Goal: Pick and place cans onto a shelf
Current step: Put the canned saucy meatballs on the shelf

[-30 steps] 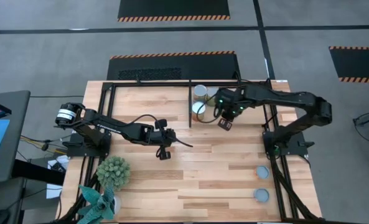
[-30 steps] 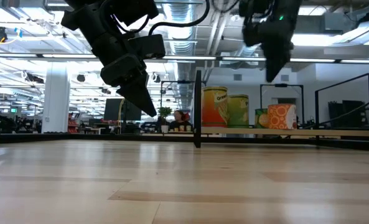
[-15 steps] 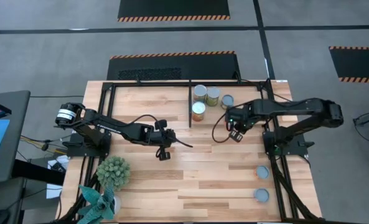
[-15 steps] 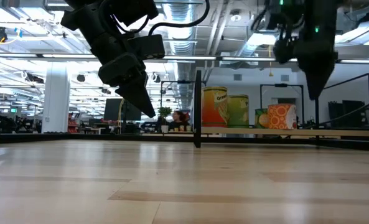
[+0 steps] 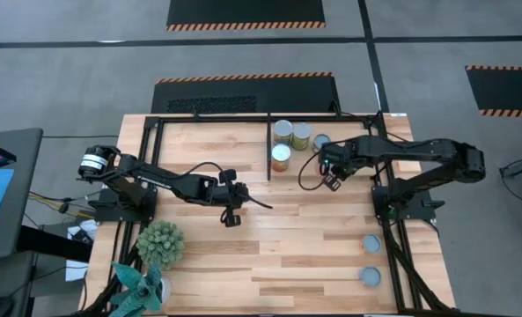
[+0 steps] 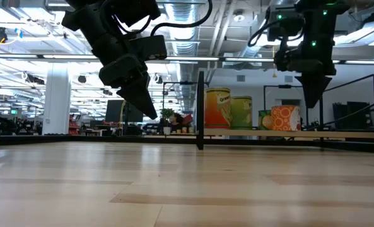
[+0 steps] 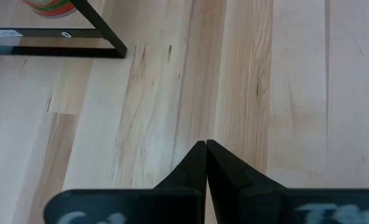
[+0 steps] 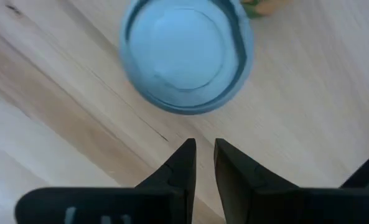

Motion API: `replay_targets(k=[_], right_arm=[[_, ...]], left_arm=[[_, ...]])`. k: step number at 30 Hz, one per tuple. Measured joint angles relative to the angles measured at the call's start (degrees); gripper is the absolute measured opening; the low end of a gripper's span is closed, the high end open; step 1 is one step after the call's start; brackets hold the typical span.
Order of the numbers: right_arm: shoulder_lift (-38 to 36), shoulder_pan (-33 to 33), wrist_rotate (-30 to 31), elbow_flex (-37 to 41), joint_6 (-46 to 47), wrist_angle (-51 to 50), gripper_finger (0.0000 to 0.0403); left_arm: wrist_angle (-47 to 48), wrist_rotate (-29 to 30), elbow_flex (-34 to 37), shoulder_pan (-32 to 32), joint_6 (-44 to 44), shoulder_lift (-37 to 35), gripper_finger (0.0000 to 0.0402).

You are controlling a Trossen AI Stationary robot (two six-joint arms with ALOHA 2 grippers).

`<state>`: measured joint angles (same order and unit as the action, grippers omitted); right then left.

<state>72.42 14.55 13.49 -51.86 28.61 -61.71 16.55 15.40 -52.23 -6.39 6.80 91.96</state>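
While the right claw (image 5: 331, 178) hangs above the wood just on the near side of a blue-topped can (image 5: 321, 142), its fingers stand almost together with only a thin slit between them and hold nothing. In the right wrist view that can (image 8: 185, 55) fills the space directly ahead of the fingertips (image 8: 185, 152), with bare plank between the two.

Three more cans stand to its left inside the shelf (image 5: 269, 115), just right of the central divider bar: one with an orange label (image 5: 280, 157) nearer, two farther back (image 5: 283, 131) (image 5: 301, 135). Two other cans wait near the right edge of the surface, one (image 5: 371, 243) a little farther than the other (image 5: 369, 276).

The main risk, as I judge it, is the claw's closeness to the standing can. A low or sideways swing with the fingers this narrow could clip its rim and tip it, or push it into its neighbours, which stand close enough to fall together. The shelf's right-hand bars also lie near the arm's path toward the waiting cans, so a low sweep could catch them.

The left claw (image 5: 231, 217) hovers over bare planks at the middle of the surface, fingers pressed together and empty, well apart from any can.
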Motion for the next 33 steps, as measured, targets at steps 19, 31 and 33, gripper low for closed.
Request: replay_targets(k=[19, 31, 33], right_arm=[[0.0, 1.0, 1.7, 0.0, -2.1, 4.2, 0.0081], [0.0, 1.0, 3.6, 0.0, -3.2, 5.8, 0.0081], [0.0, 1.0, 4.2, 0.0, -3.2, 6.2, 0.0081]], left_arm=[[0.0, 0.0, 0.0, 0.0, 0.0, 0.0, 0.0000], [0.0, 0.0, 0.0, 0.0, 0.0, 0.0, 0.0000], [0.0, 0.0, 0.0, 0.0, 0.1, 0.0, 0.0000]])
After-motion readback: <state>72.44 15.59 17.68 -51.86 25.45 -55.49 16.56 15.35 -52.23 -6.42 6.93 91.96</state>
